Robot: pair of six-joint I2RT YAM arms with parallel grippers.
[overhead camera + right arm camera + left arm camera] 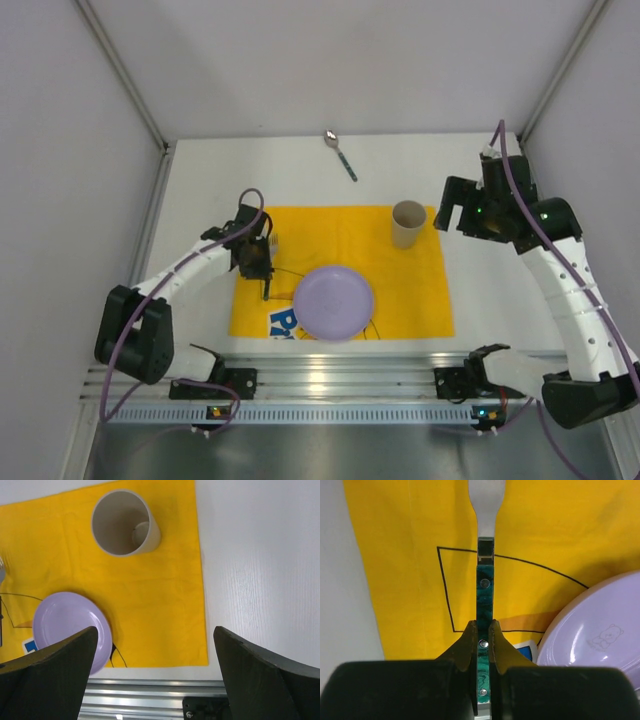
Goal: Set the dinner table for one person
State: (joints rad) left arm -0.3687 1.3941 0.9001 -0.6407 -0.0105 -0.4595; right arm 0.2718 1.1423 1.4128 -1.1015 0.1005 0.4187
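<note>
The left gripper (483,630) pinches the green-handled fork (485,580) over the yellow placemat (400,290), beside the lilac plate (333,302), while the right gripper (155,630) hangs wide open and empty near the beige cup (408,223), above the white dinner table (500,290).

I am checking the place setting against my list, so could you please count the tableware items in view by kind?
Plates: 1, the lavender plate
Cups: 1, the beige cup
Utensils: 2, the spoon and the green-handled utensil held in the left fingers
Placemats: 1, the yellow placemat
Total: 5
</note>
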